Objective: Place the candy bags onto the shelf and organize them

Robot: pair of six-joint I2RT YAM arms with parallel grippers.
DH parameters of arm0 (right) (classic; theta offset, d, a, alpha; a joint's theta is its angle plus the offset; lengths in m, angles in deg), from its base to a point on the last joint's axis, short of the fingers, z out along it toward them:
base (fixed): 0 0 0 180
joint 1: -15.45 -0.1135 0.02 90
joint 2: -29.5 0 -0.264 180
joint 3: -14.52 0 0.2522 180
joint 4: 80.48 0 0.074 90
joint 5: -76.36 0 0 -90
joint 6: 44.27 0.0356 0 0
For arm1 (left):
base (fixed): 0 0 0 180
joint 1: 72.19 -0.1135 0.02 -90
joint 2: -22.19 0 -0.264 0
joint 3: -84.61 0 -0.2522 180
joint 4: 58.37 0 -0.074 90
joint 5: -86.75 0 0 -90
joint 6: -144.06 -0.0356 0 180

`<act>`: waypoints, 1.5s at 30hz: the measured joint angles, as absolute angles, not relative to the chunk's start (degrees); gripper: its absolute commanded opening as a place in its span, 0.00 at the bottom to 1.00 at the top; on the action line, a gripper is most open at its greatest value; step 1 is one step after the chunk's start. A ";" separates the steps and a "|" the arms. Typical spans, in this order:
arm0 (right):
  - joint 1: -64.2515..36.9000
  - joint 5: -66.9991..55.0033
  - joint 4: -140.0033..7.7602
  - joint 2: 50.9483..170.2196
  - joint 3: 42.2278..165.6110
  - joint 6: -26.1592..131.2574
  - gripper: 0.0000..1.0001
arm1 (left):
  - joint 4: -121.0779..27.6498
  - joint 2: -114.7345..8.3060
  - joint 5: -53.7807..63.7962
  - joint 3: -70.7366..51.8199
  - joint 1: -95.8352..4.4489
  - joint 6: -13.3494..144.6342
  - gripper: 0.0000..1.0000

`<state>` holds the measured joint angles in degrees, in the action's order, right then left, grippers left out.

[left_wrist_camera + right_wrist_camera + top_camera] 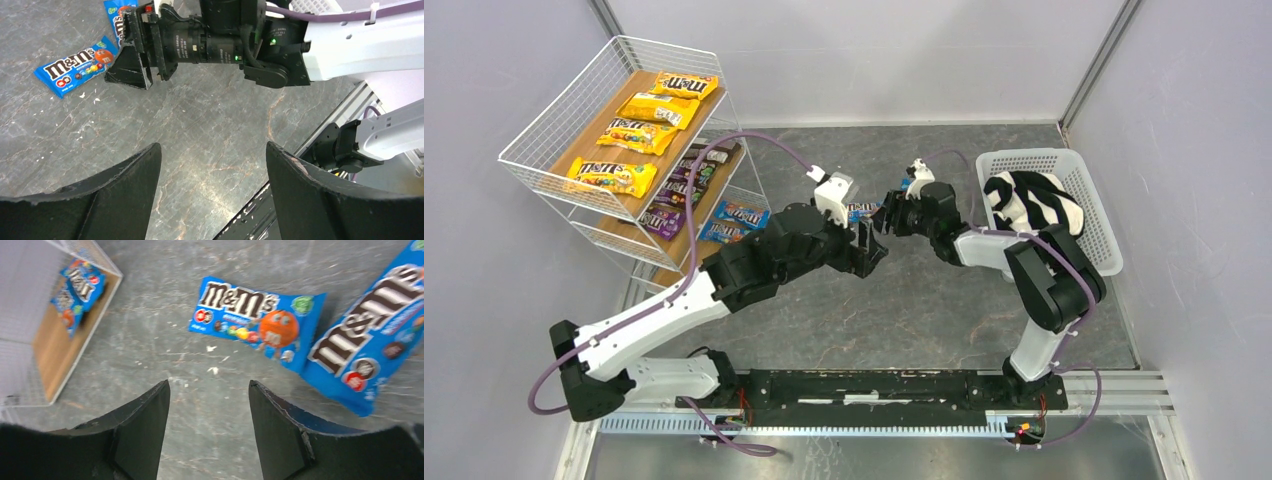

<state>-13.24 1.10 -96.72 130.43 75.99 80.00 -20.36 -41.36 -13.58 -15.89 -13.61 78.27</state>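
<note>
One glossy blue candy bag (250, 315) lies flat on the table (165, 355), just ahead of your right end effector (207, 390), which is partly open and empty. A second blue bag (370, 355) lies just beside it. Only your wrist views show their print clearly; from the top you barely see them. Your left end effector (212, 150) is released too, holding nothing.

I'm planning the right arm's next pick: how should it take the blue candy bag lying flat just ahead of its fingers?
Probably at a low slant, pinching the blue bag across its short width near the end away from the second blue bag. It lies flat on the table, and that end is clear.
</note>
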 measured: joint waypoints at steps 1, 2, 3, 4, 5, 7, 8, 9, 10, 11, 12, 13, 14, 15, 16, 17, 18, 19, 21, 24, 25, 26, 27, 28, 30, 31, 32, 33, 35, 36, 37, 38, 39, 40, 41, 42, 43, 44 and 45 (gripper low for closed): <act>-12.69 0.75 -94.55 130.43 76.99 78.44 0.66 | -20.84 -42.01 -13.56 -15.59 -13.61 78.27 0.82; -11.92 -0.08 -91.38 130.43 78.57 76.43 0.66 | -21.34 -42.67 -13.47 -15.28 -13.61 78.27 0.82; -11.57 -0.69 -89.90 130.43 79.40 75.23 0.66 | -21.76 -43.24 -13.34 -15.04 -13.61 78.29 0.82; -10.98 -1.63 -88.26 130.38 80.32 73.68 0.66 | -22.22 -43.83 -13.19 -14.82 -13.61 78.31 0.82; -10.68 -2.37 -87.64 130.30 80.49 72.85 0.66 | -22.59 -44.35 -13.08 -14.67 -13.61 78.40 0.82; -10.07 -4.14 -85.94 129.92 80.25 71.47 0.66 | -23.00 -45.12 -12.73 -14.60 -13.61 78.71 0.82; -9.76 -5.23 -85.22 129.77 79.94 71.08 0.66 | -23.09 -45.36 -12.55 -14.60 -13.61 78.79 0.82; -9.45 -6.24 -84.50 129.62 79.51 70.90 0.66 | -23.22 -45.60 -12.31 -14.60 -13.61 78.88 0.82; -9.21 -7.05 -84.13 129.53 79.07 70.90 0.66 | -23.31 -45.68 -12.12 -14.60 -13.61 78.90 0.82; -9.06 -7.75 -83.75 129.49 78.65 70.97 0.66 | -23.35 -45.68 -12.07 -14.60 -13.61 78.92 0.82; -8.80 -8.67 -83.58 129.40 77.74 71.36 0.66 | -23.46 -45.66 -12.07 -14.60 -13.61 78.92 0.82; -8.62 -8.75 -83.49 129.40 77.45 71.43 0.66 | -23.68 -45.66 -12.07 -14.60 -13.61 78.92 0.82; -8.36 -9.23 -83.75 129.33 76.73 72.02 0.66 | -23.79 -45.64 -12.07 -14.60 -13.61 78.92 0.82; -7.99 -9.85 -83.95 129.31 75.75 72.74 0.66 | -23.79 -45.58 -12.09 -14.60 -13.61 78.95 0.82; -7.79 -10.02 -84.24 129.29 74.92 73.20 0.66 | -23.77 -45.51 -12.09 -14.60 -13.61 78.95 0.82; -7.58 -10.24 -84.45 129.31 74.24 73.72 0.66 | -23.79 -45.40 -12.09 -14.60 -13.61 78.95 0.82; -7.29 -10.46 -84.67 129.33 73.69 74.20 0.66 | -23.79 -45.25 -12.09 -14.60 -13.61 78.95 0.82; -6.98 -10.57 -85.00 129.44 73.45 74.86 0.66 | -23.81 -45.09 -12.09 -14.60 -13.61 78.97 0.82; -6.26 -10.66 -86.07 129.64 73.43 75.97 0.65 | -23.88 -44.75 -12.07 -14.60 -13.61 78.99 0.82; -5.48 -10.17 -89.11 129.66 72.43 77.77 0.62 | -24.01 -44.40 -12.05 -14.60 -13.61 79.01 0.82; -5.37 -9.98 -89.83 129.73 72.12 78.38 0.61 | -24.01 -44.31 -12.05 -14.60 -13.61 79.01 0.82; -5.17 -9.72 -90.40 129.82 71.94 78.84 0.59 | -23.99 -44.24 -12.05 -14.63 -13.61 79.01 0.82; -5.08 -9.69 -90.97 130.01 71.90 79.23 0.55 | -23.97 -44.15 -12.05 -14.63 -13.61 79.03 0.82; -5.06 -9.67 -91.95 130.43 71.90 79.65 0.51 | -23.99 -44.05 -12.05 -14.63 -13.61 79.03 0.82; -5.04 -9.67 -93.37 131.41 71.92 80.21 0.43 | -24.01 -43.72 -12.05 -14.76 -13.61 79.06 0.82; -4.95 -9.61 -93.94 132.15 71.99 80.48 0.40 | -24.01 -43.59 -12.05 -14.82 -13.61 79.06 0.82; -4.84 -9.32 -94.36 133.12 72.23 80.72 0.34 | -24.01 -43.48 -12.05 -14.84 -13.61 79.08 0.82; -4.73 -8.91 -95.21 133.99 72.58 80.87 0.28 | -24.01 -43.43 -12.03 -14.84 -13.61 79.08 0.82; -4.62 -8.08 -95.34 135.02 73.76 80.43 0.17 | -24.10 -43.41 -12.01 -14.84 -13.61 79.12 0.82; -4.62 -7.66 -95.29 135.21 74.11 80.04 0.13 | -24.12 -43.41 -11.96 -14.84 -13.61 79.12 0.82; -4.60 -7.42 -95.16 135.19 74.24 79.47 0.11 | -24.14 -43.39 -11.85 -14.87 -13.61 79.14 0.82; -4.56 -7.49 -94.97 134.91 74.26 78.66 0.09 | -24.14 -43.32 -11.83 -14.89 -13.61 79.17 0.82; -4.54 -7.73 -94.25 134.38 74.24 77.72 0.07 | -24.19 -43.19 -11.72 -14.95 -13.61 79.25 0.82; -4.54 -8.01 -93.09 133.40 74.17 76.59 0.05 | -24.19 -43.02 -11.68 -15.06 -13.61 79.47 0.82; -4.54 -8.51 -91.97 132.00 74.00 75.27 0.04 | -24.19 -42.84 -11.66 -15.17 -13.61 79.73 0.82; -4.52 -9.02 -90.99 130.38 73.69 73.94 0.02 | -24.19 -42.60 -11.66 -15.32 -13.61 79.91 0.81; -4.52 -9.69 -89.81 128.00 73.12 72.32 0.01 | -24.16 -42.34 -11.66 -15.46 -13.61 80.02 0.81; -4.52 -10.07 -89.17 125.79 72.56 70.97 0.00 | -24.14 -42.14 -11.64 -15.48 -13.61 80.17 0.81; -4.52 -10.39 -88.63 123.02 71.77 69.42 0.00 | -24.21 -41.97 -11.64 -15.48 -13.61 80.30 0.81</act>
